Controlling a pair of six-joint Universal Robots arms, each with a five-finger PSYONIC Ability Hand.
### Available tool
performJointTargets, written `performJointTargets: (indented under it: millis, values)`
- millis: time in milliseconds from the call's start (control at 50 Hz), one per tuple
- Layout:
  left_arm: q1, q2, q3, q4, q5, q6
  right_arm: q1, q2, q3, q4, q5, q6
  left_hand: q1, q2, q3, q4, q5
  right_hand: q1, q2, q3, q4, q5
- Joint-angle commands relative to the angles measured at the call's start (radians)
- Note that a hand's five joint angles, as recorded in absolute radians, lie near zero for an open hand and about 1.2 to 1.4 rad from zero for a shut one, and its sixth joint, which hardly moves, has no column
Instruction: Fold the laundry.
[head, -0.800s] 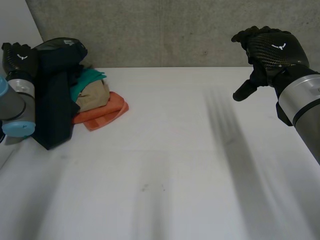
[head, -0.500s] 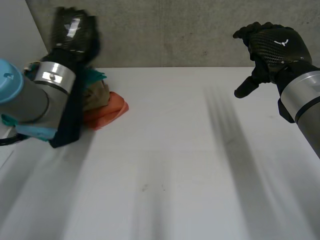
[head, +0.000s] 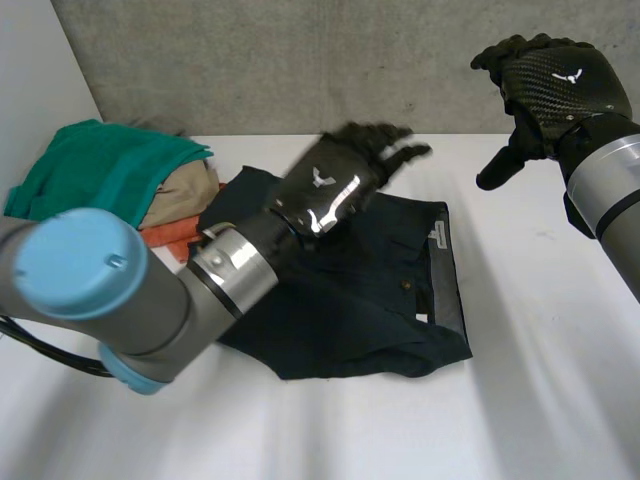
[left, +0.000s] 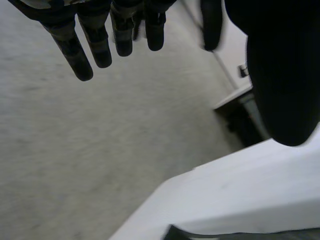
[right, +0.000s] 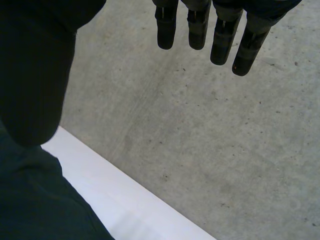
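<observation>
Head view, dark garment (head: 385, 290) on white table (head: 330, 430), concrete wall (head: 260, 60) behind

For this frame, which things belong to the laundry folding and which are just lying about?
Part of the job:
dark garment, lying mid-table
left hand, open, over the garment
right hand, open, raised off to the side
pile beside the garment: green cloth, tan cloth, orange cloth

Just there:
white table
concrete wall

white table (head: 520, 400) | dark trousers (head: 395, 300) spread flat | clothes pile (head: 110, 170) just beside
</observation>
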Motion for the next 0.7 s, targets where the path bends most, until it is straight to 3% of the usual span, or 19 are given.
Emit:
performJointTargets:
  millis: [20,160,240,320,400,600,660,700]
  values:
    - [0.070,0.182,-0.077,-0.150,-0.182,0.013,0.011,0.007,0.001,0.024,0.001,-0.105,0.020,0.008,0.001,0.010,0.000,-0.023,-0.050,-0.042,-0.064,-0.060]
    - [0.168,0.232,-0.157,-0.276,-0.283,0.062,0.035,0.017,0.008,0.185,0.007,-0.240,0.044,0.031,0.024,0.033,0.023,-0.023,-0.050,-0.042,-0.064,-0.060]
    - [0.284,0.224,-0.219,-0.369,-0.311,0.193,0.106,0.074,0.027,0.271,0.011,-0.260,0.234,0.222,0.214,0.223,0.213,0.028,0.002,0.010,-0.012,-0.009]
    - [0.341,0.216,-0.267,-0.449,-0.311,0.307,0.166,0.131,0.079,0.285,0.011,-0.257,0.393,0.381,0.373,0.382,0.372,0.081,0.055,0.063,0.041,0.044]
    - [0.363,0.186,-0.307,-0.474,-0.309,0.356,0.178,0.157,0.139,0.217,0.008,-0.254,0.396,0.384,0.376,0.386,0.376,0.084,0.057,0.066,0.044,0.047]
    - [0.349,0.098,-0.322,-0.465,-0.303,0.355,0.184,0.319,0.182,0.076,0.011,-0.265,0.393,0.381,0.374,0.383,0.373,0.107,0.081,0.089,0.067,0.070]
    - [0.340,0.062,-0.316,-0.455,-0.303,0.356,0.184,0.353,0.173,0.053,0.016,-0.265,0.393,0.381,0.374,0.383,0.373,0.236,0.210,0.218,0.196,0.199]
    - [0.334,0.046,-0.312,-0.451,-0.303,0.358,0.184,0.369,0.170,0.036,0.015,-0.265,0.393,0.381,0.374,0.383,0.373,0.444,0.418,0.426,0.404,0.408]
